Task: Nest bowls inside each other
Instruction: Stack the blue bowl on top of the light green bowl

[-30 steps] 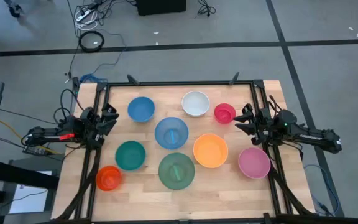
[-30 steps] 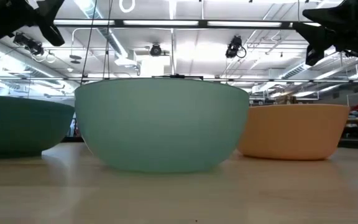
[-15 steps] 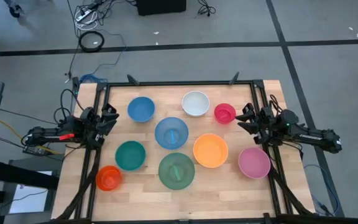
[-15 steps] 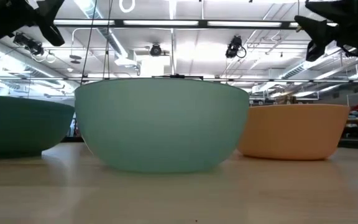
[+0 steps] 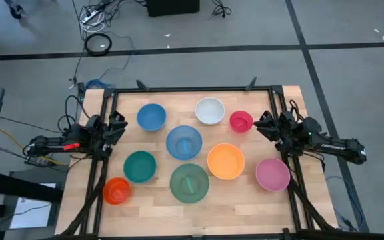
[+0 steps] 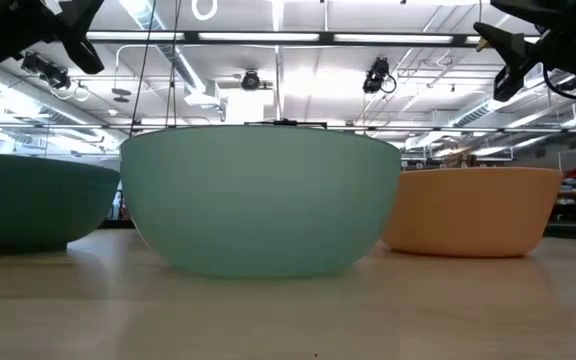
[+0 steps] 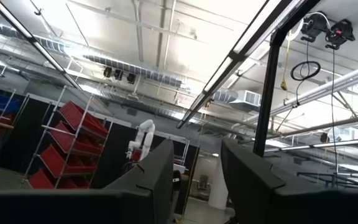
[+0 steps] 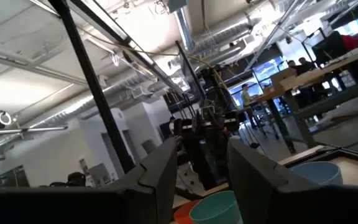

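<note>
Several plain round bowls stand apart on their bases on the wooden table: blue (image 5: 151, 117), white (image 5: 209, 111), small red-pink (image 5: 241, 121), pale blue (image 5: 183, 142), orange (image 5: 226, 161), teal (image 5: 140, 167), green (image 5: 189, 182), small orange (image 5: 117, 190) and pink (image 5: 273, 174). My left gripper (image 5: 119, 125) hovers open at the table's left edge, raised and tilted upward, with nothing between its fingers (image 7: 160, 180). My right gripper (image 5: 261, 124) hovers open at the right edge beside the red-pink bowl, also raised, with nothing between its fingers (image 8: 163, 165).
A black frame (image 5: 192, 89) runs along the table's far edge and down both sides past the arm bases. In the low view the green bowl (image 6: 263, 200) fills the middle, with the teal bowl (image 6: 28, 205) and the orange bowl (image 6: 473, 210) beside it. Bare wood lies along the near edge.
My right gripper has rolled about its own pointing line and tipped a little upward, staying over the table's right edge. The bowls and my left gripper have kept still.
</note>
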